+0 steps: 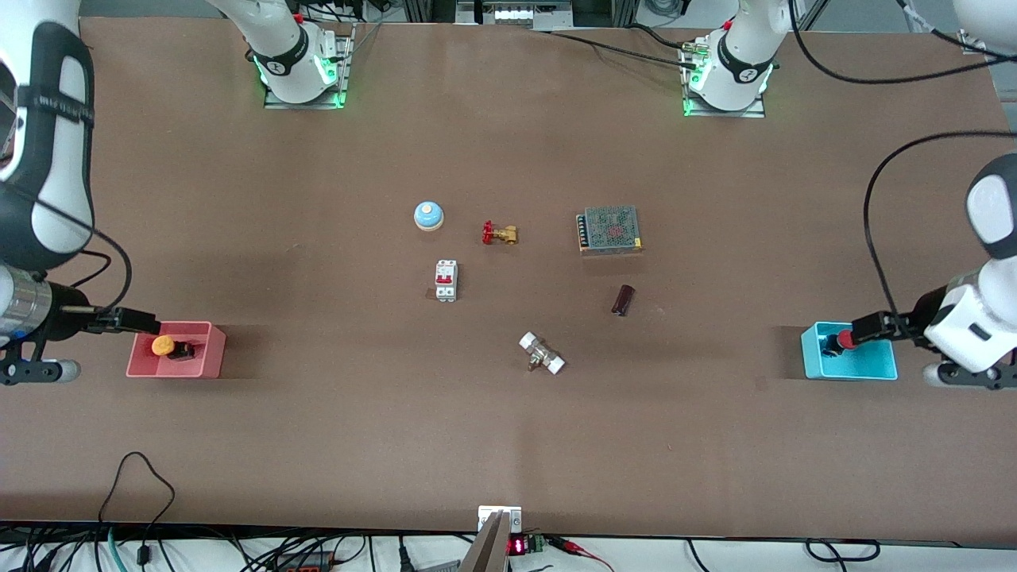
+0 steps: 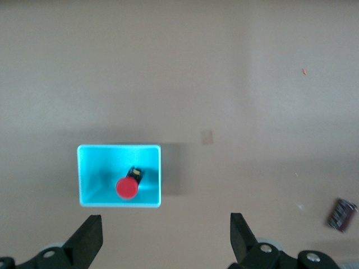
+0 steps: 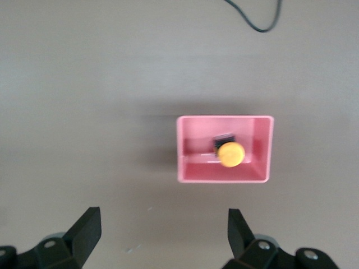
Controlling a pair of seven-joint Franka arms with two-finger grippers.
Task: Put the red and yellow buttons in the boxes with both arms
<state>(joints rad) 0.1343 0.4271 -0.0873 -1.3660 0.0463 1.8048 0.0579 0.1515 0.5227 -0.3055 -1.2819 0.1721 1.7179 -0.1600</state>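
- In the pink-red box (image 1: 176, 350) at the right arm's end of the tabletop (image 1: 508, 445) lies the yellow button (image 1: 164, 345), tipped on its side.
- In the cyan box (image 1: 850, 364) at the left arm's end lies the red button (image 1: 845, 340).
- Both look small, light and rigid; the smooth round caps seem slippery, so the squarer black bodies would be the better hold.
- The right pincer (image 3: 162, 235) hangs above the pink-red box, spread wide, holding nothing.
- The left pincer (image 2: 165, 238) hangs above the cyan box, equally wide and empty.
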